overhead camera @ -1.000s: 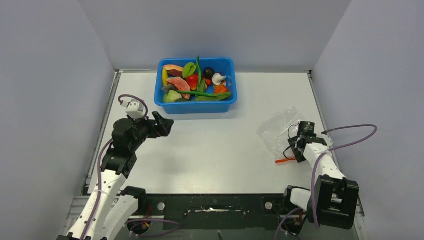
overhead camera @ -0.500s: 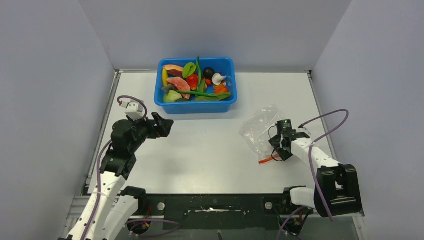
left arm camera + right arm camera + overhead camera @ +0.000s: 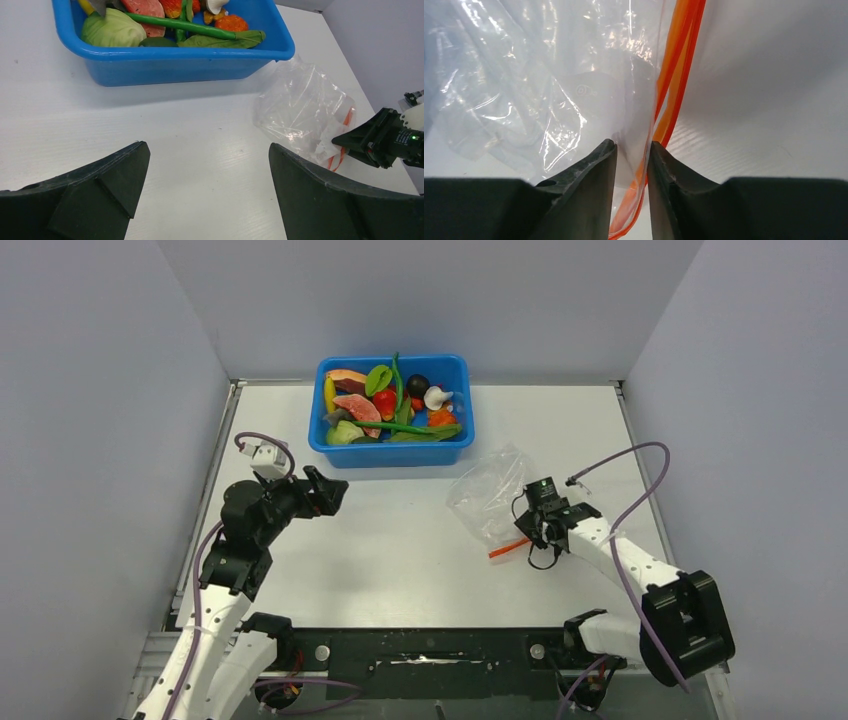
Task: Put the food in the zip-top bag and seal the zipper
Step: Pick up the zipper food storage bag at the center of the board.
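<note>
- Right gripper [image 3: 631,150] pinching zip-top bag [image 3: 549,85] beside zipper [image 3: 679,60] (jaws nearly closed).
- Left gripper [image 3: 207,150] spread wide above table [image 3: 400,540].
- Food [image 3: 385,405] in blue tub [image 3: 392,453].

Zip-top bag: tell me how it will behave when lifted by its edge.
The bag looks crinkled and thin, so it will probably flop and sag. It appears empty, so likely very light. Its glossy film may slip between the right fingers.
</note>
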`<act>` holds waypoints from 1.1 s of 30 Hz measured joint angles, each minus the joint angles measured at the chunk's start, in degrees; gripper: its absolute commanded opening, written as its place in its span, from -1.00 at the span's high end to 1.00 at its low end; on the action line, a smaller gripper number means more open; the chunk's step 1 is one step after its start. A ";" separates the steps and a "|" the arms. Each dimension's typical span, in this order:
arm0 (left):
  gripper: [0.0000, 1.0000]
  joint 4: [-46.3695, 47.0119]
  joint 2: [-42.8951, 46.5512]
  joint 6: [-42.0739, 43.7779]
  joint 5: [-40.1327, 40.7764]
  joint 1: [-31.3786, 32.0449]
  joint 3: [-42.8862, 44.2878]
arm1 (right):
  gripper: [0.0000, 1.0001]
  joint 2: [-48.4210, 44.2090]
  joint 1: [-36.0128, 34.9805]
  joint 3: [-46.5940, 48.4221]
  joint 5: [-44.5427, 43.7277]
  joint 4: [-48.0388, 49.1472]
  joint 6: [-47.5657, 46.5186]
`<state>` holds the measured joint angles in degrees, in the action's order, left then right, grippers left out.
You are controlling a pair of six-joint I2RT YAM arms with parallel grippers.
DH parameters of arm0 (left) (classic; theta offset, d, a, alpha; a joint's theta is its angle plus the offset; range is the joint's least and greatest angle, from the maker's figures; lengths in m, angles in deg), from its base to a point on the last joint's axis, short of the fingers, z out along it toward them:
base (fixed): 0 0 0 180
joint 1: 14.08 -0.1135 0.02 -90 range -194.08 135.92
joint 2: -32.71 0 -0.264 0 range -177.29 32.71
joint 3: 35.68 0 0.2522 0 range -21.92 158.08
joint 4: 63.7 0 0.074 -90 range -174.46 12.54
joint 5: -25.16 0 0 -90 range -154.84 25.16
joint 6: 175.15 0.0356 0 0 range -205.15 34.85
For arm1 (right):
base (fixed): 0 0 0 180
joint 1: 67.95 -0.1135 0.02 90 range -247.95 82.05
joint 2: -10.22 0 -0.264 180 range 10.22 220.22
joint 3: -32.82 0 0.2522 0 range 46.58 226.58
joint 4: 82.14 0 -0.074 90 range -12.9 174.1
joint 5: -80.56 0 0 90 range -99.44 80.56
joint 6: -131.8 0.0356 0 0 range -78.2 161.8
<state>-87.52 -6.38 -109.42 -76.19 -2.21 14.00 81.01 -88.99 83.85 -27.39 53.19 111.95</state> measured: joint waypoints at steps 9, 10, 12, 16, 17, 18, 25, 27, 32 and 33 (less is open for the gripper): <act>-0.55 0.00 -1.22 -1.55 -5.22 0.33 0.02 | 1.00 -12.24 -0.39 -1.51 1.51 8.00 -7.43; -0.54 0.00 -1.55 -2.03 -5.66 0.61 0.00 | 1.00 -13.33 -0.44 -1.51 1.92 8.57 -8.15; -0.49 0.02 -2.08 -2.84 -6.32 1.70 0.02 | 1.00 -14.80 -0.48 -1.51 2.62 9.29 -8.87; -0.45 0.09 -3.28 -4.11 -6.69 4.70 0.81 | 1.00 -16.50 -0.96 -0.87 4.48 9.27 -9.62; -0.43 0.20 -3.74 -4.24 -6.69 5.99 1.25 | 1.00 -16.72 -1.14 -0.48 4.87 9.22 -9.62; -0.41 0.28 -4.13 -4.33 -6.69 6.80 1.66 | 1.00 -16.94 -1.42 0.20 5.53 9.05 -9.60; -0.37 3.50 -8.66 -4.98 -5.09 16.41 4.44 | 1.00 -18.51 -6.93 5.38 7.54 9.20 -7.96; -0.37 4.63 -10.47 -4.96 -4.46 20.00 5.11 | 1.00 -17.57 -9.86 6.91 7.61 9.22 -7.41; -0.38 7.43 -14.84 -4.81 -2.97 26.93 6.93 | 1.00 -12.50 -16.61 10.88 7.39 9.97 -6.88; -0.38 8.13 -15.54 -4.81 -2.56 27.82 7.06 | 1.00 -11.41 -17.84 11.41 7.30 10.45 -6.86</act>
<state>-79.39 -21.92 -114.23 -78.75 25.62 21.06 69.60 -106.83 95.26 -20.09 63.63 105.09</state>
